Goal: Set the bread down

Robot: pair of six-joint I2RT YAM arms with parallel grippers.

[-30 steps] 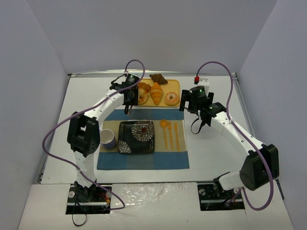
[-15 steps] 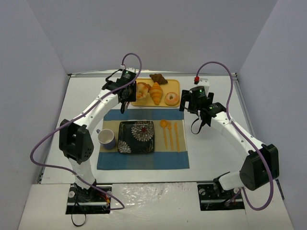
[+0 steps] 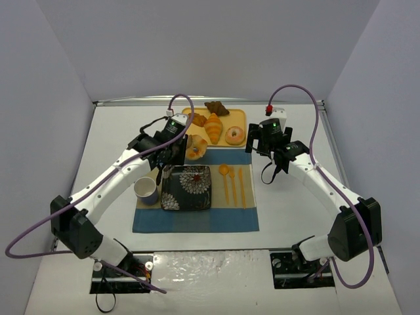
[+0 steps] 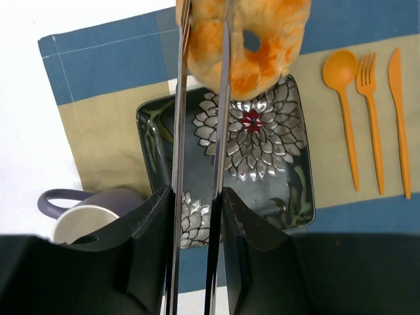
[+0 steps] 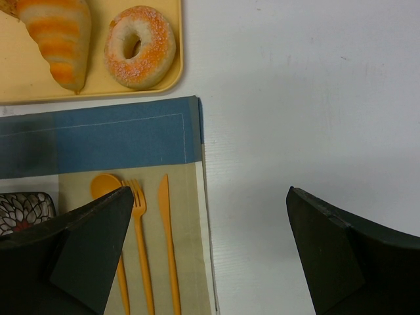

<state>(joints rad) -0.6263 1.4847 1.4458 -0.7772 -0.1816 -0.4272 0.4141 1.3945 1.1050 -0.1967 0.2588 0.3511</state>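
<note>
Bread ring [image 3: 197,149], glazed orange, hangs in the left gripper [image 3: 189,154] at the far edge of the dark flowered plate [image 3: 187,197]. The plate lies on the striped mat [image 3: 197,222] at the middle of the bench [image 3: 295,216]. We see the yellow tray [image 3: 240,117] near the far edge and bare bench toward both side edges. The right gripper [image 3: 262,146] hovers just off the mat's far right corner.

From the left wrist we see the jaws nearly closed, pinching one side of the ring, which overlaps the plate's far rim. The cup [image 4: 82,220] sits beside the plate's left edge. Spoon [image 4: 341,72], fork [image 4: 369,85] and knife [image 4: 396,85] lie apart on its right.

From the right wrist we see the jaws wide apart, holding nothing, over bare bench beside the mat's right edge.
</note>
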